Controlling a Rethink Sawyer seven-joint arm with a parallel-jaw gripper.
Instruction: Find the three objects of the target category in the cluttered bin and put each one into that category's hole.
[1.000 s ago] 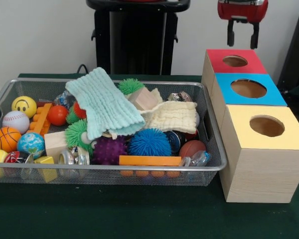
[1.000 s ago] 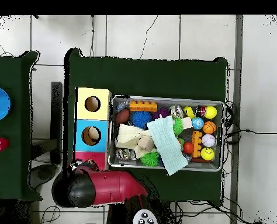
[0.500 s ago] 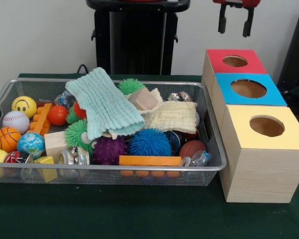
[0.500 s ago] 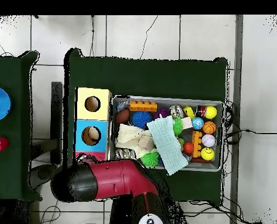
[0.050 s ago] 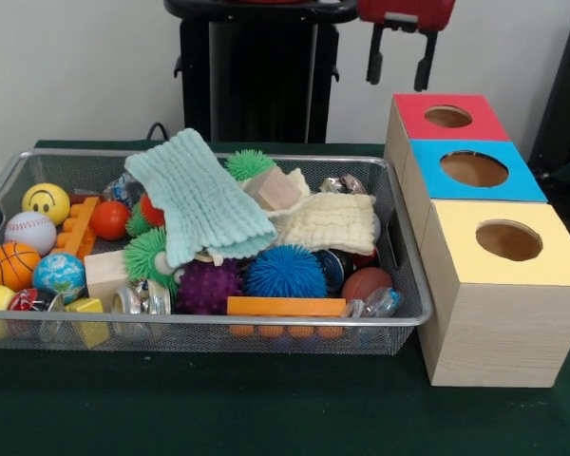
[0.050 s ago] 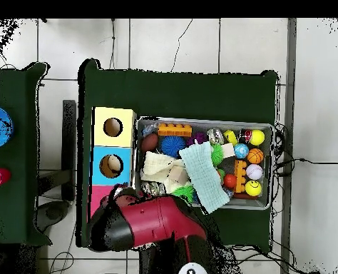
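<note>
The wire mesh bin [image 5: 413, 318] is packed. A mint green cloth [image 5: 201, 195] lies draped across the top of the heap, and a cream cloth [image 5: 329, 221] sits beside it toward the boxes, so much of what lies under them is covered. At the end of the bin away from the boxes sit small balls: a yellow smiley ball [image 5: 46, 201], a baseball [image 5: 29, 231], a basketball [image 5: 12, 264] and a globe ball [image 5: 59, 275]. Along the near wall rest a purple spiky ball [image 5: 209, 285], a blue spiky ball [image 5: 285, 272] and an orange block [image 5: 286, 306]; a green spiky ball [image 5: 248, 163] pokes up behind the mint cloth.

Just beside the bin stand three wooden boxes in a row, each with a round hole on top: the yellow box [image 5: 503, 285] nearest, the blue box [image 5: 473, 169] in the middle, the red box [image 5: 446, 115] farthest.

The gripper [image 5: 398, 65] hangs high at the top of the front view, above the gap between the bin's far corner and the red box. Its two black fingers [image 5: 423, 73] are spread apart with nothing between them, touching nothing.

From overhead the red arm [image 6: 150, 222] covers the red box partly and hides the gripper, which only the front view shows. Overhead also shows something pale inside the blue box's hole.
</note>
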